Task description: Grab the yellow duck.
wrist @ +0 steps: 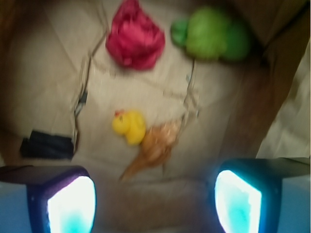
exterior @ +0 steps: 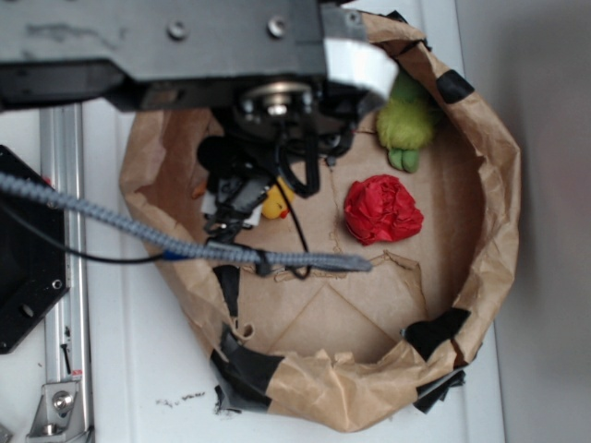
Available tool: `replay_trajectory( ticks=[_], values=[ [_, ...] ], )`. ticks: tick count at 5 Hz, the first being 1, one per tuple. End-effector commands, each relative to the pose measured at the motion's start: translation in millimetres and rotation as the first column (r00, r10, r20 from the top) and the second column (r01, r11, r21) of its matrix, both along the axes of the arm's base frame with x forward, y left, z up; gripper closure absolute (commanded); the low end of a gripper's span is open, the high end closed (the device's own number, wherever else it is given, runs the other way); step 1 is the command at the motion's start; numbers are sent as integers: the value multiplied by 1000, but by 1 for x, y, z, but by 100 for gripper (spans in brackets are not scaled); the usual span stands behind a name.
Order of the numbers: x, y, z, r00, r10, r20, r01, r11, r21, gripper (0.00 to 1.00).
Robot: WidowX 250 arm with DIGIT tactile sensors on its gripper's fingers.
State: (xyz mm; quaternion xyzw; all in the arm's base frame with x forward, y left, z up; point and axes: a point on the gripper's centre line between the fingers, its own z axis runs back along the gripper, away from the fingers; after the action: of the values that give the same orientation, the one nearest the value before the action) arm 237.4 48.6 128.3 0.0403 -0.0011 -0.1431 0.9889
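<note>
Wide open and empty, the end effector [wrist: 154, 204] fills the wrist view's lower edge. The small yellow rubber duck [wrist: 129, 126] lies mid-frame on brown paper, touching the orange-tan spiral seashell [wrist: 156, 145] at its lower right.

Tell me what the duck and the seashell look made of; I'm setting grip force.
The yellow duck looks like smooth rubber or soft plastic: uniform glossy yellow, rounded form. The seashell beside it looks hard, ridged and matte orange-tan, possibly real shell or molded plastic; blur leaves that open.
</note>
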Motion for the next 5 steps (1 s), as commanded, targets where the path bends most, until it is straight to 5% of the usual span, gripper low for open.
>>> replay_trajectory(
  ticks=[1, 5],
  values=[
    [8, 0, -37, 987, -141, 84, 141, 990, 6, 0],
    [9, 10, -56, 984, -155, 88, 155, 988, 6, 0]
  ],
)
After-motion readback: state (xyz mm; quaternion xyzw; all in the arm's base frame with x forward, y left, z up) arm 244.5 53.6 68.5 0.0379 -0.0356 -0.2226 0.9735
